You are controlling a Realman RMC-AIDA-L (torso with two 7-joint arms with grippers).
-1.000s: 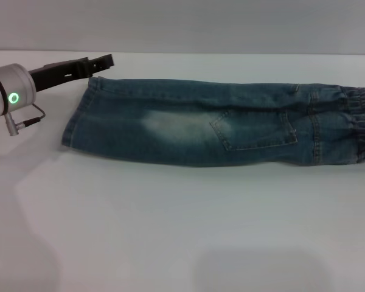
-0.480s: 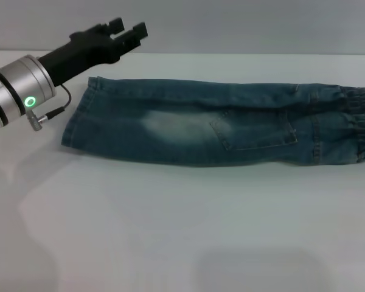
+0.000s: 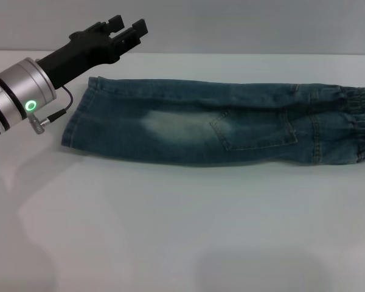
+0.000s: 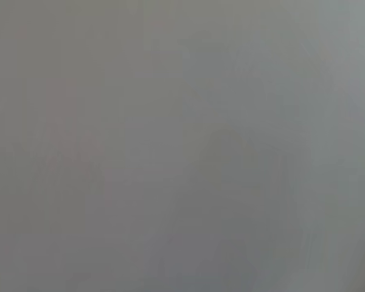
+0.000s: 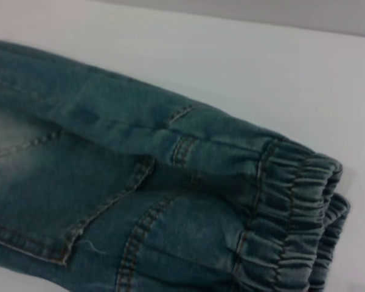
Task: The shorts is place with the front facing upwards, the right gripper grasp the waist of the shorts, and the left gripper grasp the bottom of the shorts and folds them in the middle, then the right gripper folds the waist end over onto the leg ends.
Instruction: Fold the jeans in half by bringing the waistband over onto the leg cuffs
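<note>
The shorts [image 3: 219,125] lie already folded lengthwise on the worktop [image 3: 182,231]. The left hand [image 3: 126,29], fingers spread and empty, hovers beyond the leg ends [image 3: 76,118] (right hand unseen). Waist [image 5: 292,213] fold remains.

Plain white table [image 3: 182,231], grey wall [image 3: 231,24] along its far edge.

The shorts [image 3: 225,125] lie lengthwise across the worktop [image 3: 182,231], waist [image 3: 362,125] at the right, leg ends [image 3: 76,115] at the left, with the left pincer [image 3: 128,28] raised just behind the leg ends.
</note>
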